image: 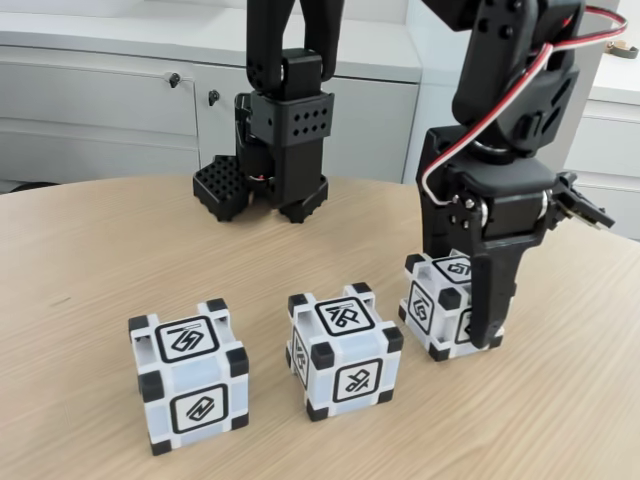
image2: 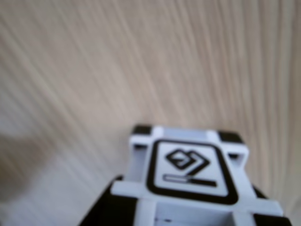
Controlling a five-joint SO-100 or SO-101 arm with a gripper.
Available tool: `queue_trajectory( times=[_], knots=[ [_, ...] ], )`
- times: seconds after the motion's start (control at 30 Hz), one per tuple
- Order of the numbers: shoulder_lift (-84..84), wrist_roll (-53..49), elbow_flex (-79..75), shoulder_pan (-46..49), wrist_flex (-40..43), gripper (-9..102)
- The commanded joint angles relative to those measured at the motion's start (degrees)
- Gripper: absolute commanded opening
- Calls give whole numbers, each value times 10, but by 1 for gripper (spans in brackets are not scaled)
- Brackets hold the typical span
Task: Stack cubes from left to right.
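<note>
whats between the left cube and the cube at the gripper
The middle cube stands between the left cube and the right cube, which the gripper is at, with bare table in the gaps, in the fixed view.

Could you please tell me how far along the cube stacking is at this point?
Nothing is stacked yet: the left cube, the middle cube and the right cube all sit separately on the table. In hand: the gripper is down at the right cube, one finger in front of it; whether it has closed is unclear. Lifting and both stacking steps remain.
</note>
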Motion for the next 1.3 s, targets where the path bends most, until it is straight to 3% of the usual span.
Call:
queue_trajectory(
  times=[0.0,0.3,0.8,1.07,1.27],
  knots=[
    [118,-23,-19,7,0,0],
    [331,-138,-20,116,1,0],
    [329,-330,-14,414,3,0],
    [322,-352,-42,485,141,0],
    [227,-340,-115,500,162,0]
  ],
)
